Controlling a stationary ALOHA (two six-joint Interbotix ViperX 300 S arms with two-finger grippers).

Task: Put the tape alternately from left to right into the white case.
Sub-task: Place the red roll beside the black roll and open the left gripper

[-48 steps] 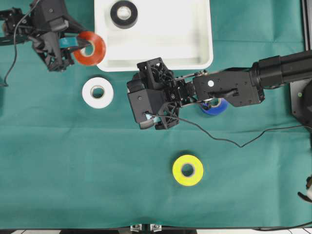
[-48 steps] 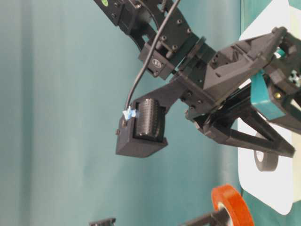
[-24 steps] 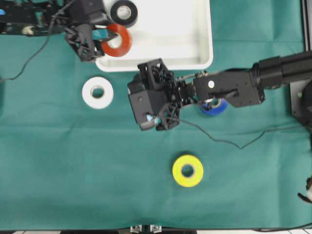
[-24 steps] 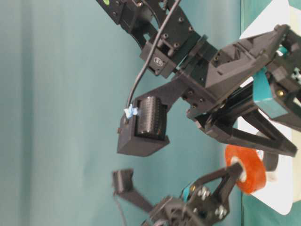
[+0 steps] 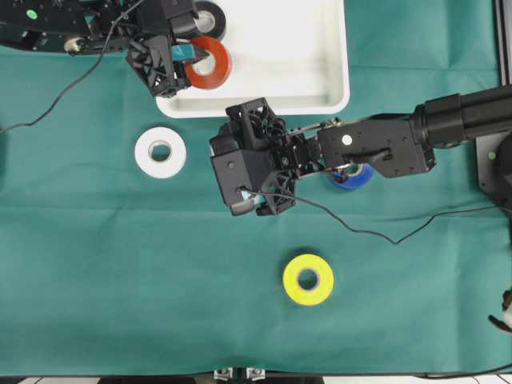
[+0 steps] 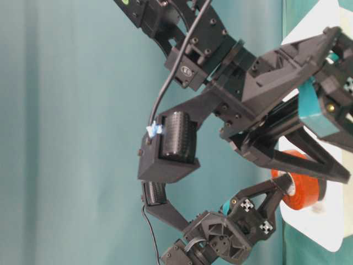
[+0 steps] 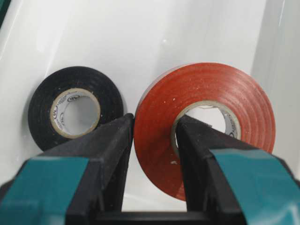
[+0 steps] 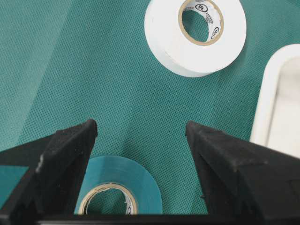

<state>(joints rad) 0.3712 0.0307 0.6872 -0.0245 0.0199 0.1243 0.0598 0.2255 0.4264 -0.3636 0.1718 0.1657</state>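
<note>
Orange-red roll, glossy, roughly flat, hole up, pinched through its wall by the left gripper; black roll at 9 o'clock. Right gripper gapes empty.

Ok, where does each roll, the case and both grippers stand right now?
Orange-red roll: held roughly flat over the white case.
Left gripper: shut on the roll's wall, one finger through its core.
Black roll: in the case.
White roll: flat on the cloth.
Teal roll: on the cloth between the open fingers of the right gripper.
Blue roll: partly under the right arm.
Yellow roll: on the cloth.
</note>
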